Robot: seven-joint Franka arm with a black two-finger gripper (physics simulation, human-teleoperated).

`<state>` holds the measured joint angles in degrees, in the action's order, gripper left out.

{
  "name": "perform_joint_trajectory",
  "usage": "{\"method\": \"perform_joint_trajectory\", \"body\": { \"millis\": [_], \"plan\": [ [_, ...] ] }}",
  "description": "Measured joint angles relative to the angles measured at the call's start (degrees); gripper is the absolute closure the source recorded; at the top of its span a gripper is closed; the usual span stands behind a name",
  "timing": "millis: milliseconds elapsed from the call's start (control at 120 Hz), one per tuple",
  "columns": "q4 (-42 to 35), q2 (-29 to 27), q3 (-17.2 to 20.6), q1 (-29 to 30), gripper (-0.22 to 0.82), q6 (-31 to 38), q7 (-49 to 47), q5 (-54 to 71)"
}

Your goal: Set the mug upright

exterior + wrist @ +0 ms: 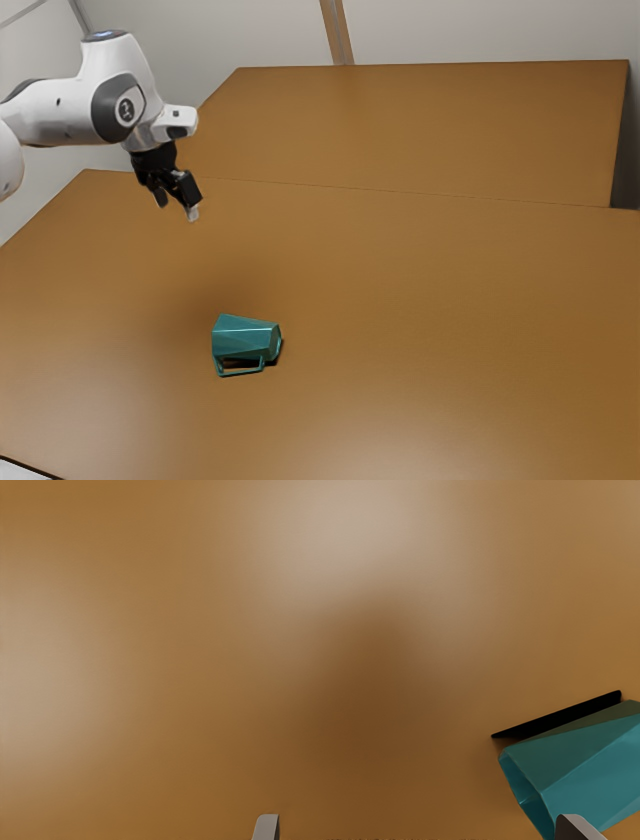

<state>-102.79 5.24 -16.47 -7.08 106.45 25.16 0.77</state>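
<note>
Desk (pixel 450 300): one, brown;
Mug (pixel 240 338): one, teal, lying on its side;
End effector (pixel 177 206): one, above the mug, two fingers apart

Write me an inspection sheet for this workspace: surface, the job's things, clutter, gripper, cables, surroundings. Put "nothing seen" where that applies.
Surface: brown table, a thin seam running across it, soft glare in patches.
Job's things: teal faceted mug, lying on its side, not yet upright; its handle is on the side nearer the exterior view's bottom edge.
Clutter: nothing seen.
Gripper: black two-finger gripper, raised above the table, fingers apart, not holding the mug.
Cables: nothing seen.
Surroundings: pale surface beyond the table's far edge, with a brown strip against it.
</note>
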Motion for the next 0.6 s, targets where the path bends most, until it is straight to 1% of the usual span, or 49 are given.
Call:
{"method": "perform_joint_trajectory", "body": {
  "millis": [108, 175, 242, 325, 375, 492, 600],
  "plan": [
    [-0.4, -0.1, 0.0, -0.3, 0.00, 0.4, -1.9, 0.0],
    [-2.2, -0.2, -0.3, -0.7, 0.00, 1.2, -2.9, -1.0],
    [-6.3, -0.3, -0.9, 1.1, 0.00, 2.3, -3.2, -7.7],
    [-13.4, -0.2, -1.9, 5.9, 0.00, 3.2, -2.4, -19.5],
    [-16.3, -0.1, -2.2, 7.8, 0.00, 3.6, -1.8, -25.1],
    [-20.7, 0.1, -2.4, 7.6, 0.00, 4.1, -0.4, -34.1],
    [-22.9, 0.6, -2.4, 7.9, 0.00, 4.4, 1.2, -39.8]
  ]
}}
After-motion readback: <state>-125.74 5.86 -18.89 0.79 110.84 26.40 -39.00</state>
